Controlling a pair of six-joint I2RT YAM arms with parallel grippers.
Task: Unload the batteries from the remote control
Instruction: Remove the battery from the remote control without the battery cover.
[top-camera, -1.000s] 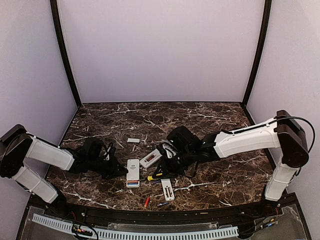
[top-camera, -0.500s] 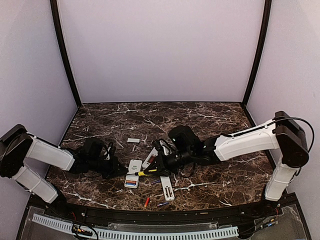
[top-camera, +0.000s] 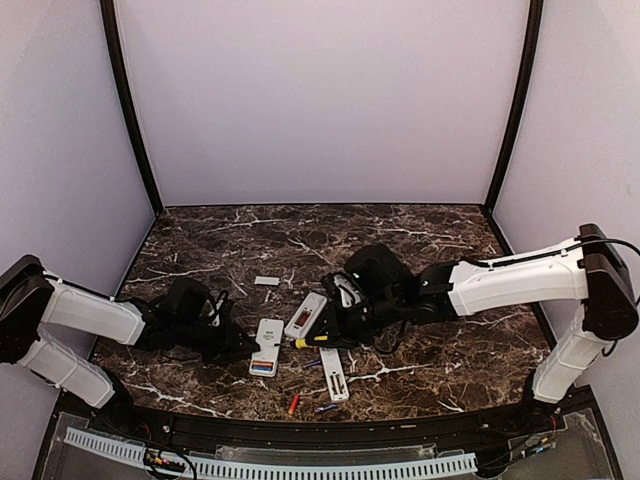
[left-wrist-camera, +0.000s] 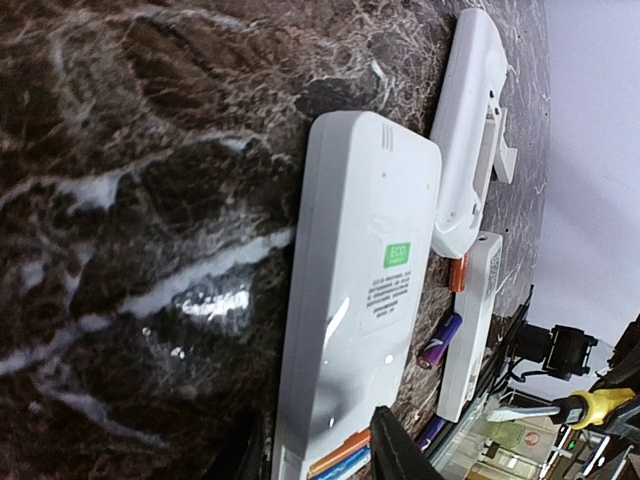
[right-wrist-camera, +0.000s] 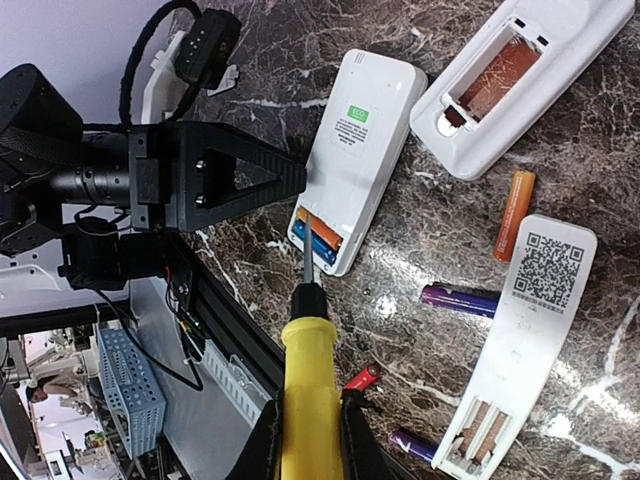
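A dark marbled desk (top-camera: 430, 250) carries the work. Nearest the arms, an orange-red battery (top-camera: 293, 403) and a blue battery (top-camera: 325, 408) lie loose, a little apart. Just beyond them lies a long white remote with a QR label (right-wrist-camera: 525, 330), its battery bay open, with a purple battery (right-wrist-camera: 458, 298) and an orange battery (right-wrist-camera: 513, 215) beside it. To the left lies the remote control (left-wrist-camera: 370, 280), back up, with a green sticker. Two batteries (right-wrist-camera: 318, 240), one orange and one blue, sit in the open bay at its near end. The left gripper (left-wrist-camera: 320, 455) has its fingers parted, one at each side of that end. The right gripper (right-wrist-camera: 308, 440) is clamped on a yellow-handled screwdriver (right-wrist-camera: 308, 380), whose tip points into the bay at the orange cell. Farther back lies a third remote (top-camera: 305, 315), bay open, and beyond it a small white cover plate (top-camera: 266, 281).
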